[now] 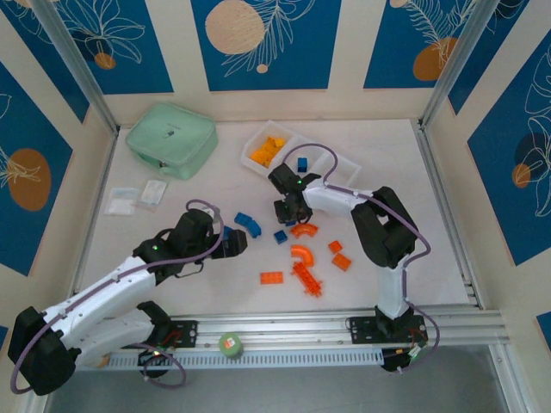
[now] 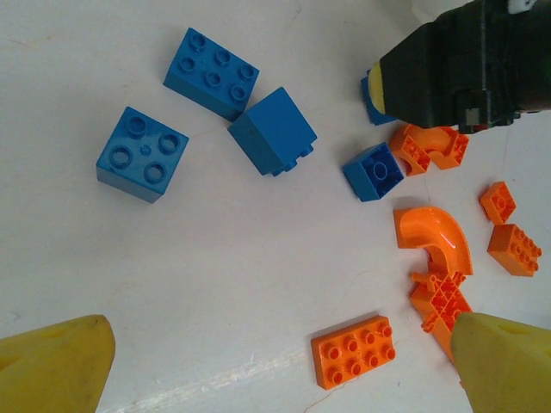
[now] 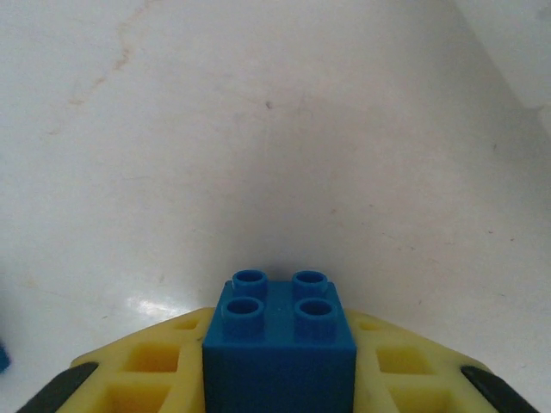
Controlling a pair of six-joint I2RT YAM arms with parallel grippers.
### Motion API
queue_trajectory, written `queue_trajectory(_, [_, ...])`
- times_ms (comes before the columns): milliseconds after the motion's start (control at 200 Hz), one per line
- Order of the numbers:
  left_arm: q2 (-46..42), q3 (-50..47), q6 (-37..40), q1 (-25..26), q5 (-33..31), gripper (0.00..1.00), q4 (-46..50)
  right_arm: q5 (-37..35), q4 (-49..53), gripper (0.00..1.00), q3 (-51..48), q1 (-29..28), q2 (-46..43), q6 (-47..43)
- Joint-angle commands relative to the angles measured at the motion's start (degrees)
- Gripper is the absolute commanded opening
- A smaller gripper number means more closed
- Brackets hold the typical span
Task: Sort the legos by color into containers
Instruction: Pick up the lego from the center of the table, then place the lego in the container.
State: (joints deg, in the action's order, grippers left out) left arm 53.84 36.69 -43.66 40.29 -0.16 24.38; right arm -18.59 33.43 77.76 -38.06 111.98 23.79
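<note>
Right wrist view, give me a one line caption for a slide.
Right end effector shut on a blue four-stud brick, white table beyond.

Table (image 1: 405, 181): white top w/ faint marks. Far-left corner I've got the mint-green zip case (image 1: 171, 139); two clear packets (image 1: 120, 202) lie side by side nearer me, apart from it. Far centre sits the long white tray (image 1: 258, 138), set at an angle. Mid-table are the loose legos. Three blue bricks (image 2: 142, 155) lie left of the pile, two of them touching, w/ a smaller blue brick (image 2: 373, 171) off to their right. Orange lot is right of that: curved arch (image 2: 435, 237), eight-stud orange brick (image 2: 353, 351) nearest me, and small orange bricks (image 2: 514, 248).
</note>
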Motion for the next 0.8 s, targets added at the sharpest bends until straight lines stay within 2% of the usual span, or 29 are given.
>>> queue_trajectory(0, [0.49, 1.85, 0.27, 0.35, -1.79, 0.99, 0.06, 2.15, 0.22, 0.19, 3.28, 0.61, -4.78, -1.82])
queue_trajectory(280, [5.81, 6.28, 3.15, 0.09, -0.36, 0.99, -0.11, 0.95, 0.36, 0.16, 9.70, 3.00, -6.70, -4.50])
queue_trajectory(585, [14.05, 12.68, 5.40, -0.65, 0.08, 0.99, -2.08, -2.18, 3.15, 0.18, 24.94, 8.55, 4.96, -6.03])
queue_trajectory(695, [16.25, 14.47, 5.95, -1.16, 0.08, 0.99, -2.42, -2.65, 7.00, 0.18, 32.54, 10.52, 11.28, -5.69])
queue_trajectory(795, [17.91, 15.90, 6.44, -1.56, 0.16, 0.99, -2.54, -2.96, 8.11, 0.25, 36.33, 11.49, 14.90, -5.95])
